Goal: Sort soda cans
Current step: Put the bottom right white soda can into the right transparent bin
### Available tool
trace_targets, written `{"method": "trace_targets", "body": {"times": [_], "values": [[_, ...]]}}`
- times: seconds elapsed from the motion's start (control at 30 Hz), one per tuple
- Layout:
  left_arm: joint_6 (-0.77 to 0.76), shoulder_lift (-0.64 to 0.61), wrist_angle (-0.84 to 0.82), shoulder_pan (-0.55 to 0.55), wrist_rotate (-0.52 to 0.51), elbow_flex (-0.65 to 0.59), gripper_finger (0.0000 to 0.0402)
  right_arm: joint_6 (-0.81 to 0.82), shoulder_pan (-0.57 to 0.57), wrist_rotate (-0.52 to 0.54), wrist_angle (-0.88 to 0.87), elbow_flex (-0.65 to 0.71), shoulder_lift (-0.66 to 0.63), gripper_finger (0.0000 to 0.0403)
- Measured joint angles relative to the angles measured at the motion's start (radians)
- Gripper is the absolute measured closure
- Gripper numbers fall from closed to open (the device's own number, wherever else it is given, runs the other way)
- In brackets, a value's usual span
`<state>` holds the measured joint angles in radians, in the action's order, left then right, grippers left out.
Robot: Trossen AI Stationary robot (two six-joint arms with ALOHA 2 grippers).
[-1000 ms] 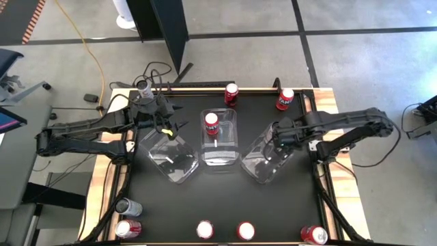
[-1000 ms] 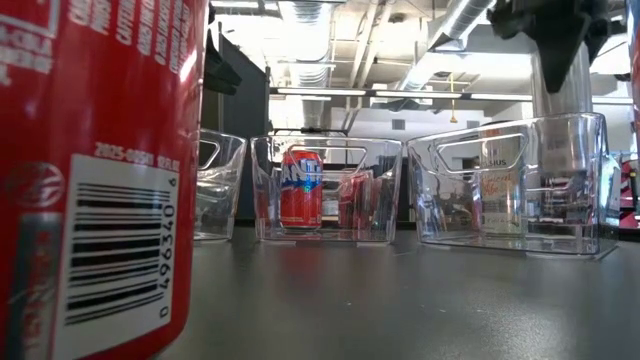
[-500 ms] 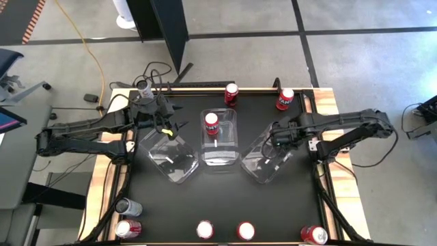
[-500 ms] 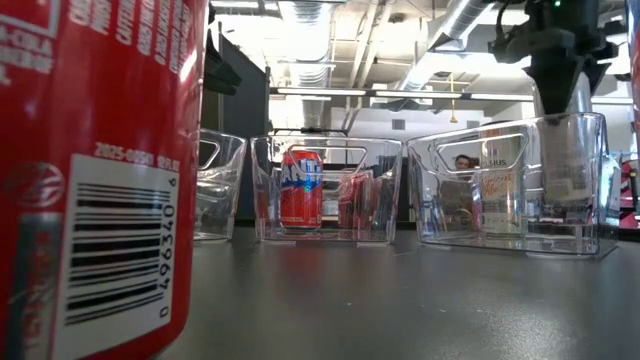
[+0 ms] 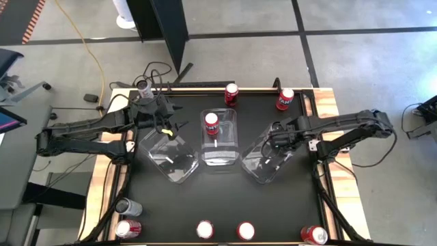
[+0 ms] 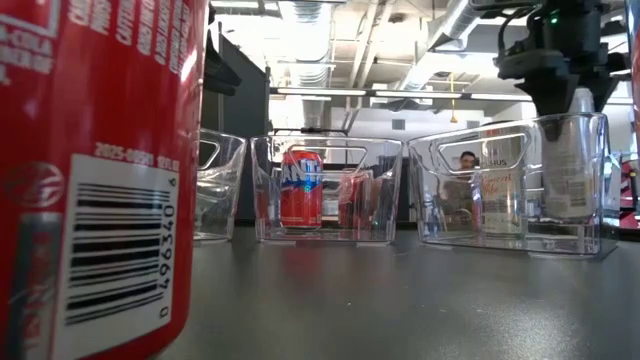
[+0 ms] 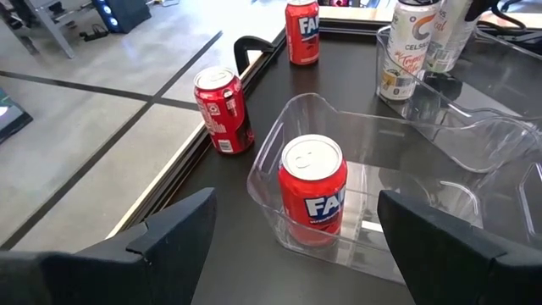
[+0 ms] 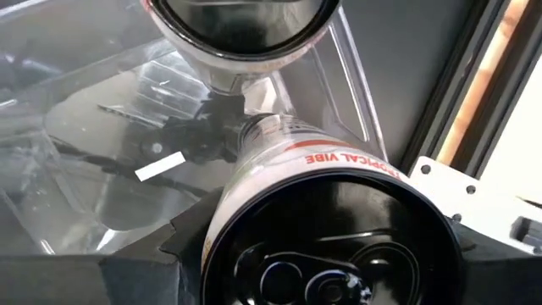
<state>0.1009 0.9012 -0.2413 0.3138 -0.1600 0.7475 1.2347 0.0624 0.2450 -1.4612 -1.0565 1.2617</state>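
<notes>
Right tool [image 5: 276,139] lower, "VIBE" can [image 8: 315,203] gripped

The red can [image 6: 95,170] at the low view's left edge is cut off. In the right wrist view, a silver can [image 8: 326,224] hides the right gripper's fingertips.

We see glossy metal soda cans [image 5: 231,93], clear shiny plastic bins [image 5: 220,156], and a matt black tabletop [image 5: 218,201].
</notes>
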Motion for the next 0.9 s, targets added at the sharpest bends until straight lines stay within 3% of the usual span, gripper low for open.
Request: {"method": "trace_targets", "body": {"times": [0.9], "values": [[0.016, 0.0, -0.009, 0.0, 0.001, 0.0, 0.0081, 0.194, 0.015, -0.004, 0.001, -0.001, 0.002, 0.0127]]}}
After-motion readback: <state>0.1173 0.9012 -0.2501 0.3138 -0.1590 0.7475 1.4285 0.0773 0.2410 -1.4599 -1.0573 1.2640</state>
